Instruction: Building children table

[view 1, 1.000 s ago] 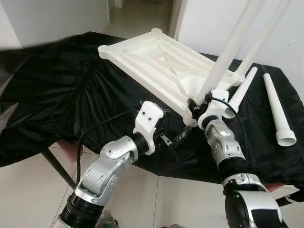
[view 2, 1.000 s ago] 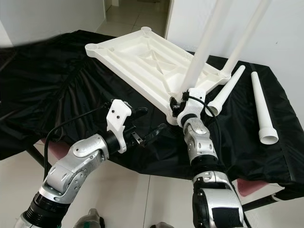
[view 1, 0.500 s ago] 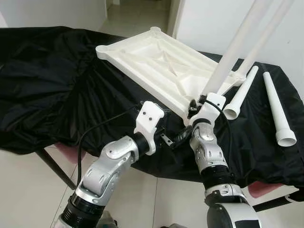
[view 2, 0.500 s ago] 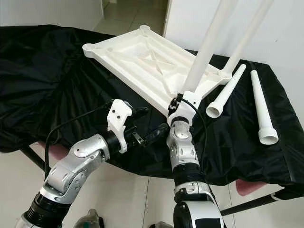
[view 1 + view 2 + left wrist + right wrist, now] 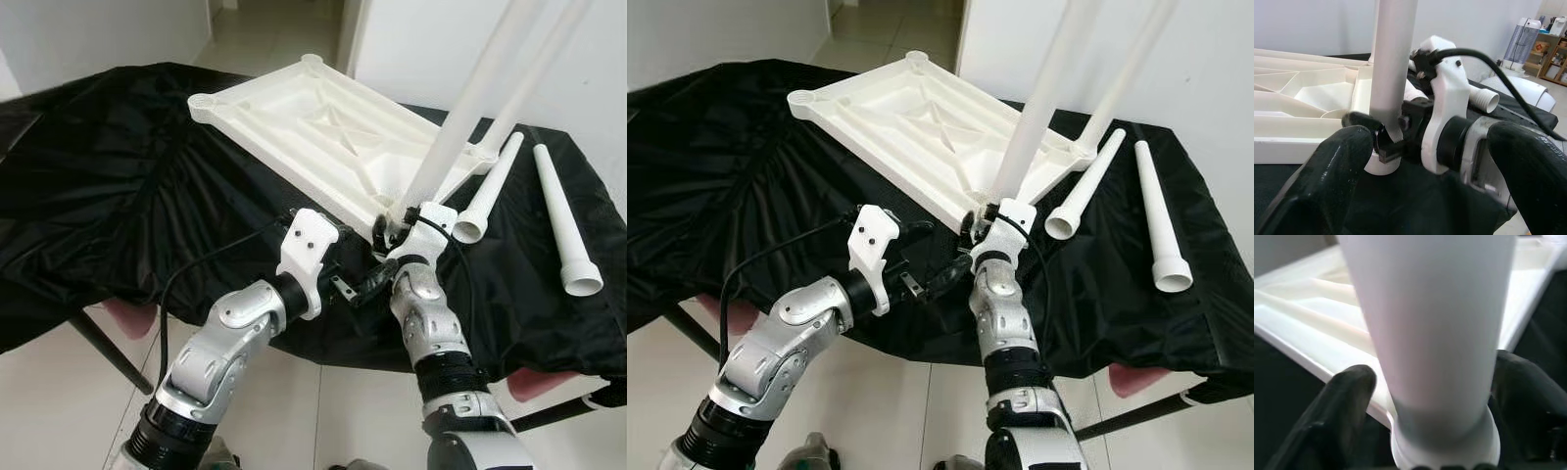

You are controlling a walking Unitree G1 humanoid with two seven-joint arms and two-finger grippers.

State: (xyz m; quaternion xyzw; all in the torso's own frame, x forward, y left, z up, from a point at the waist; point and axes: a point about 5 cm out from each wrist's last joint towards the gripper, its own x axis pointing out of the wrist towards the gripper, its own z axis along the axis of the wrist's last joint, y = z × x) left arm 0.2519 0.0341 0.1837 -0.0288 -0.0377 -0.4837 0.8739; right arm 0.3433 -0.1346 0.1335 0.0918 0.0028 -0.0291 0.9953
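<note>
the white tabletop (image 5: pixel 323 127) lies underside up on the black cloth (image 5: pixel 118 206) in the upper centre of the head view, tilted so its ribbed frame faces me, its near corner toward the lower right of centre. my right gripper (image 5: pixel 397 230) sits at that near corner, its two black fingers (image 5: pixel 1347 396) standing either side of the base of the near leg (image 5: pixel 460 117); in the right wrist view the white tube stands between them and i judge the fingers open around it, with a gap at the left one, though contact on the far side is not fully visible. the leg's long axis runs up and away from my gripper toward the upper right of the frame, close to upright on its socket. a second leg (image 5: pixel 529 83) stands at the corner just behind it, on a like slant. two loose legs (image 5: pixel 490 191) (image 5: pixel 563 220) lie on the cloth at the right of the frame, well apart from my left arm, near my right. my left gripper (image 5: pixel 358 286) hovers just left of and below the right one, fingers spread apart and holding nothing; its wrist view looks straight at the right gripper and the leg base (image 5: pixel 1383 161). judgement: the step in hand is seating the near leg in its corner socket; the right arm is the one on the part, and any further push or twist must follow the leg's own axis down into the socket, else the tabletop may skid on the cloth
</note>
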